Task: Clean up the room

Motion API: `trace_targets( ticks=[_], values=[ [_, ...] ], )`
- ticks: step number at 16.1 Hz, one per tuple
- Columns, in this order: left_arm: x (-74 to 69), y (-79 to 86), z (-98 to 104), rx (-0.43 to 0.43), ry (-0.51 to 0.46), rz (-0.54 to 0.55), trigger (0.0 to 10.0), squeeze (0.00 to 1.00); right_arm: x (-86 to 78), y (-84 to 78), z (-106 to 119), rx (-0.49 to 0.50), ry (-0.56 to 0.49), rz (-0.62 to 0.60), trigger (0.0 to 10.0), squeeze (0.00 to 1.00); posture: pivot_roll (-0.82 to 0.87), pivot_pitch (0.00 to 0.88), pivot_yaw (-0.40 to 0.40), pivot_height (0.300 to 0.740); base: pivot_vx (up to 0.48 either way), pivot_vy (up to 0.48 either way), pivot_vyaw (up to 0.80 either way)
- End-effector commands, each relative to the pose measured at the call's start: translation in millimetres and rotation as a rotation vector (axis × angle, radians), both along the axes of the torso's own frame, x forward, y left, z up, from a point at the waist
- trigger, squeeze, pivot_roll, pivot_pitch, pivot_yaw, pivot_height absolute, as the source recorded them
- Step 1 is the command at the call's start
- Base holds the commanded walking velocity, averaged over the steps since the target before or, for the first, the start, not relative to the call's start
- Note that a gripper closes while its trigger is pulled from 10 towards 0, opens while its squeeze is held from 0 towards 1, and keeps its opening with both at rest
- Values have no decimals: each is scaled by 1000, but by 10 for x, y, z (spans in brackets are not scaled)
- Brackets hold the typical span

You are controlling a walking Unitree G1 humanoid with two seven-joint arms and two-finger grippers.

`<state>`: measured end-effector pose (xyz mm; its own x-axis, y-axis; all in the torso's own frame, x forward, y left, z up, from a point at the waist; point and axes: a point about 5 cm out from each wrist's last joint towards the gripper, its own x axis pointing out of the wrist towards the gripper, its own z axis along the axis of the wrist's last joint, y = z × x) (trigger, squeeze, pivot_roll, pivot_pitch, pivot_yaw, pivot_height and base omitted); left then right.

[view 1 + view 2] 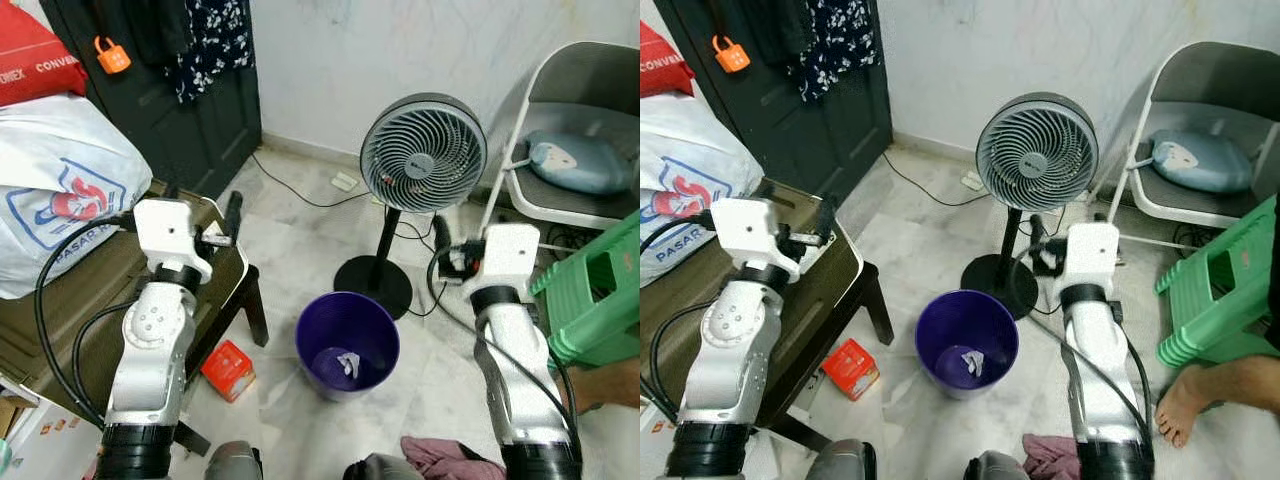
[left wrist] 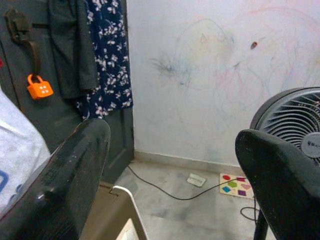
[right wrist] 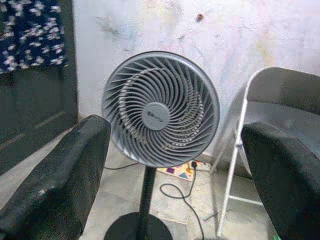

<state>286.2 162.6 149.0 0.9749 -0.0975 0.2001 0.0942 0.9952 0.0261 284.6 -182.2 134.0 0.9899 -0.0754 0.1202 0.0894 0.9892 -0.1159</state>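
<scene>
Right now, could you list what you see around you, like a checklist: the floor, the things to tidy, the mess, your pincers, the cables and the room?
Surface: pale marble floor, a table at the robot's left.
Job's things: purple bin with a scrap of paper inside; orange box on the floor beside the table.
Clutter: pink cloth on the floor; plastic bag on the table.
Grippers: left pincer open, raised over the table; right pincer open, facing the fan.
Cables: black cord along the floor to the fan.
Surroundings: folding chair, green stool, dark door, a person's foot.
</scene>
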Motion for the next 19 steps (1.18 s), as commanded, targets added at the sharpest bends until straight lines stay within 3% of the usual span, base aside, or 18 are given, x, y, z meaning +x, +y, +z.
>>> trace_targets(
  ticks=[1, 2, 4, 6, 8, 11, 19],
  values=[
    [31, 11, 35, -1, -22, 16, 10000, 0, 99, 57, 107, -59, -33, 20, 10000, 0, 0, 0, -2, 740, 0, 0, 0],
    [40, 17, 41, -2, -28, 18, 10000, 0, 132, 144, 147, -61, -54, 105, 10000, 0, 3, 0, -3, 740, 0, 0, 0],
    [58, 30, 62, 14, -36, 30, 10000, 0, 203, 210, 188, -23, -56, 69, 10000, 0, 4, 0, -2, 740, 0, 0, 0],
    [55, 44, -10, -36, 28, 25, 10000, 0, 194, 296, 110, 26, 5, 105, 10000, 0, 0, 0, -8, 740, 0, 0, 0],
    [76, -3, -24, 21, -14, 17, 10000, 0, 166, 402, 25, 66, 26, 156, 10000, 0, 16, 0, -3, 740, 0, 0, 400],
    [-37, -1, -119, -2, 26, 14, 10000, 0, 173, 505, 26, 75, 19, 159, 10000, 0, 16, 0, -5, 740, 0, 0, 800],
    [-74, -125, -141, 6, 38, -13, 10000, 0, 183, 506, 6, 54, 18, 152, 10000, 0, -5, 0, -11, 740, 0, 0, 800]
  ],
)
